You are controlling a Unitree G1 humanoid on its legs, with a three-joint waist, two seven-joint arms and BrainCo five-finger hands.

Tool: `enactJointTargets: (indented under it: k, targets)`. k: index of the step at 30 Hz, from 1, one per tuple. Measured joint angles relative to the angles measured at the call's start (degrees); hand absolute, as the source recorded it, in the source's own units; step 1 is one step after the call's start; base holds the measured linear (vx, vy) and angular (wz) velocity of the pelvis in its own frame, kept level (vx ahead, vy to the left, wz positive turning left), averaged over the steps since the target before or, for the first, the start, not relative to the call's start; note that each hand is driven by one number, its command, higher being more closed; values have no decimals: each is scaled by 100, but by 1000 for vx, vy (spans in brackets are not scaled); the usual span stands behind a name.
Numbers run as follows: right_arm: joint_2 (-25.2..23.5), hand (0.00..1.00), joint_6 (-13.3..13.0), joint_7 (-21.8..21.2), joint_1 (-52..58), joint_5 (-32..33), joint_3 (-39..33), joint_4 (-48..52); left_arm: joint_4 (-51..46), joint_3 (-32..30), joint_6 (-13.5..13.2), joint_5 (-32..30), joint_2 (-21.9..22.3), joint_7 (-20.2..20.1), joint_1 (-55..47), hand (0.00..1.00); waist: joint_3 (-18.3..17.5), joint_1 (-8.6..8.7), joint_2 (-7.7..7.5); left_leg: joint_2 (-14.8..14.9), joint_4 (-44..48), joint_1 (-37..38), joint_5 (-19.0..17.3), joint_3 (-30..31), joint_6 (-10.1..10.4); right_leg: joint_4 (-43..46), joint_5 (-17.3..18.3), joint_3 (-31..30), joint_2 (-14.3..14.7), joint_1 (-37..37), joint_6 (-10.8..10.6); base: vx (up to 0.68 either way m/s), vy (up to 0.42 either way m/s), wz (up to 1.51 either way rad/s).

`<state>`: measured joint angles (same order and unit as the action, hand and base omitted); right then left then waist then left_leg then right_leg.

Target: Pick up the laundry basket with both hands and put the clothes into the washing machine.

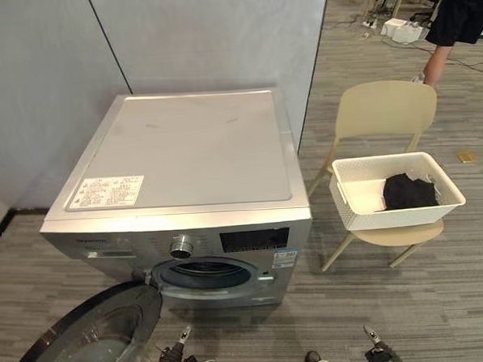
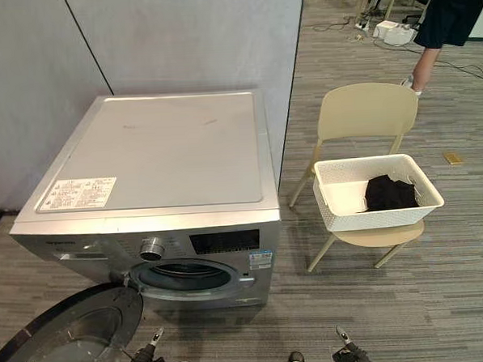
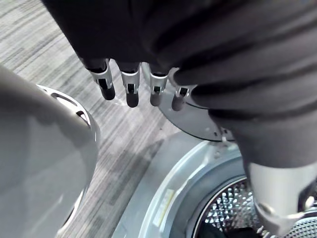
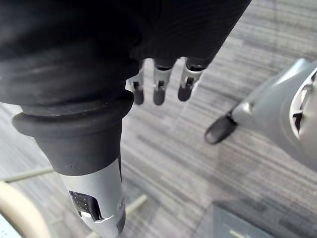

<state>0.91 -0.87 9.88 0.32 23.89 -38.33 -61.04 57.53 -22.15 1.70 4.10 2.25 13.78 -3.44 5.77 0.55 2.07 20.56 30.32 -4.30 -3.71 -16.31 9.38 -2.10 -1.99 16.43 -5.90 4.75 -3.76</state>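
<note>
A white laundry basket (image 1: 365, 213) rests on a beige chair (image 1: 388, 108) to the right of the washing machine, with black clothes (image 1: 408, 191) lying in its right half. The silver front-loading washing machine (image 1: 183, 152) stands ahead; its round door (image 1: 88, 343) is swung open to the lower left and the drum opening (image 1: 204, 274) is exposed. My left hand (image 1: 176, 359) hangs low in front of the machine, its fingers (image 3: 130, 84) straight and empty above the floor beside the drum (image 3: 228, 208). My right hand (image 1: 378, 354) hangs low to the right, fingers (image 4: 159, 82) straight, holding nothing.
Grey wall panels stand behind the machine. A person (image 1: 460, 15) stands at the far right behind the chair. Striped grey floor lies between the machine and the chair.
</note>
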Motion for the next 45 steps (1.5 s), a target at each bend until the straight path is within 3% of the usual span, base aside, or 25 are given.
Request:
enactJointTargets:
  k: [2, 3, 4, 6, 10, 15, 16, 17, 18, 19, 20, 21, 23, 25, 29, 33, 34, 35, 36, 37, 39, 41, 42, 43, 45]
  targets:
    - [94, 0, -16, -1, -110, 2, 100, 7, -3, 26, -39, -7, 71, 7, -28, 0, 14, -37, 57, -535, 78, -39, -438, 309, -37, 51, 2, -286, -113, -134, 1, -67, 136, -76]
    - [107, 0, -28, -14, -155, 1, 162, 29, 1, 99, -65, -15, 100, 8, -54, 0, 22, -89, 99, -1020, -200, -4, -794, 594, -113, 100, 19, -576, -81, -294, -30, -49, 213, -105]
    - [72, 0, -35, -16, -107, 2, 201, 83, 53, 156, -68, -22, 81, 3, -47, 0, 8, -136, 118, -1128, -657, 192, -1025, 714, -407, 46, -4, -775, 35, -314, -57, -36, 170, -89]
    - [-79, 0, -20, -10, 52, -3, 236, 101, 114, 119, -69, -44, 87, -15, 60, 0, 48, -147, 108, -1201, -1285, 534, -1351, 729, -502, -160, -258, -999, 156, -309, -85, 50, 78, -60]
    - [-257, 0, -8, -33, 302, -5, 302, 135, 155, -41, -31, -323, 14, -142, 26, 0, 6, -113, -22, -1274, -1655, 850, -1253, 122, -585, -310, -463, -1520, 114, -426, -137, 55, 50, -71]
    - [-251, 0, -8, -145, 573, 23, 377, 408, 112, 376, -32, -754, 34, -255, 598, 0, -23, 39, 140, -1200, -1682, 686, -1217, -527, -540, 248, -498, -1668, 322, -1360, -118, 144, 25, -73]
    - [-265, 0, -22, -152, 575, 23, 410, 464, 85, 366, -34, -775, 28, -255, 659, 0, -26, 72, 147, -1143, -1499, 546, -1213, -655, -532, 432, -541, -1640, 381, -1600, -56, 131, -27, -165]
    - [-351, 0, -54, -168, 538, 20, 501, 521, 105, 359, -34, -850, -127, -250, 792, 0, 57, 61, 56, -926, -584, 49, -1170, -929, -566, 708, -944, -1271, 532, -2022, 511, 84, -40, -194]
    - [-395, 0, -58, -163, 437, 10, 405, 449, 131, 373, -42, -889, -212, -253, 882, 0, 198, -16, -78, -1055, -961, 84, -1414, -903, -805, 477, -1206, -900, 491, -1923, 752, 61, -51, -210]
    - [-385, 0, -49, -137, 422, -2, 303, 447, 139, 373, -41, -898, -199, -251, 915, 0, 220, -10, -52, -1046, -1744, 276, -1038, -967, -948, 492, -971, -351, 486, -1838, 980, -28, -53, -159]
    - [-359, 0, -25, -76, 490, -83, 217, 352, 131, 413, -70, -894, -181, -230, 897, 0, 282, 33, -93, -1096, -1997, 582, -801, -1297, -695, 1302, 63, 619, 82, -1821, 848, 13, -75, -133]
    - [-357, 0, -12, -82, 593, -168, 220, 272, 238, 406, -14, -821, -179, -113, 887, 0, 283, 68, -101, -1090, -1976, 737, -808, -1480, -690, 1836, 489, 936, -210, -1802, 764, 22, -85, -99]
    - [-339, 0, 43, -104, 641, -203, 100, 107, 386, 584, -29, -812, -278, -123, 755, 0, 285, 167, -14, -1025, -2034, 883, -782, -1531, -645, 2183, 605, 741, -513, -1765, 630, 127, -125, -39]
    - [-291, 0, 130, -101, 692, -267, 88, -129, 404, 879, -27, -822, -435, -138, 646, 0, 256, 179, -163, -1033, -2037, 956, -787, -1512, -525, 1936, 464, 205, -671, -1606, -7, 123, -216, -11]
    - [-26, 0, 136, -119, 450, -360, -53, -401, 547, 923, -41, -831, -355, -259, 671, 0, 313, 178, 104, -763, -2187, 1163, -559, -1392, -151, 1473, 525, 262, -270, -1193, -31, 53, -197, -7]
    - [-40, 0, 127, -122, 365, -356, -94, -475, 524, 870, -75, -840, -415, -259, 582, 0, 292, 167, -36, -274, -1050, 983, -541, -1153, -108, 1369, 815, 373, -24, -772, 132, -9, -186, 4]
    - [-11, 0, 120, -121, 380, -324, 18, -507, 467, 765, -71, -824, -418, -256, 464, 0, 312, 149, -39, 198, 258, 537, -471, -964, -241, 1327, 930, 383, 156, -612, 168, -58, -197, -14]
    - [3, 0, 114, -121, 386, -301, 79, -486, 442, 680, -64, -823, -401, -254, 376, 0, 335, 128, 4, 387, 771, 355, -359, -827, -511, 1324, 956, 366, 243, -528, 207, -29, -161, -31]
    - [21, 0, 110, -124, 405, -298, 189, -440, 353, 556, -69, -734, -366, -248, 238, 0, 362, 127, 47, 557, 1398, 60, -49, -524, -992, 1336, 1014, 315, 334, -411, 259, 50, -174, -44]
    - [80, 0, 107, -122, 463, -299, 403, -379, 216, 504, -76, -679, -382, -213, 201, 0, 376, 56, 16, 574, 2010, -298, 706, -66, -1413, 1401, 1104, 140, 372, -329, 332, 96, -180, -57]
    - [191, 0, 99, -117, 440, -298, 556, -286, 198, 513, -85, -532, -373, -150, 170, 0, 387, -12, -4, 525, 2281, -457, 1492, 63, -1375, 1386, 1113, -104, 348, -314, 424, 157, -151, -62]
    - [221, 0, 83, -108, 354, -299, 528, -126, 217, 441, -87, -443, -303, -127, 202, 0, 401, 17, 41, 365, 2762, -729, 1206, 79, -1359, 1367, 1127, -296, 297, -350, 481, 169, -73, -39]
    - [212, 0, 86, -94, 365, -303, 503, -24, 206, 318, -92, -431, -286, -126, 222, 0, 410, -5, 27, 117, 3040, -892, 755, 137, -1194, 1317, 1123, -396, 267, -333, 478, 143, -13, -38]
    - [177, 0, 90, -79, 366, -319, 521, 117, 198, 120, -94, -354, -257, -127, 207, 0, 417, -49, 33, -387, 3187, -1083, 91, 310, -750, 1179, 1100, -517, 258, -218, 453, 222, 5, -46]
    - [177, 0, 102, -95, 257, -378, 656, 102, 254, 76, -34, -159, -240, -208, 173, 0, 436, -211, 78, -987, 2527, -1116, -388, 473, -663, 1096, 1032, -690, 272, -74, 375, 228, 61, -65]
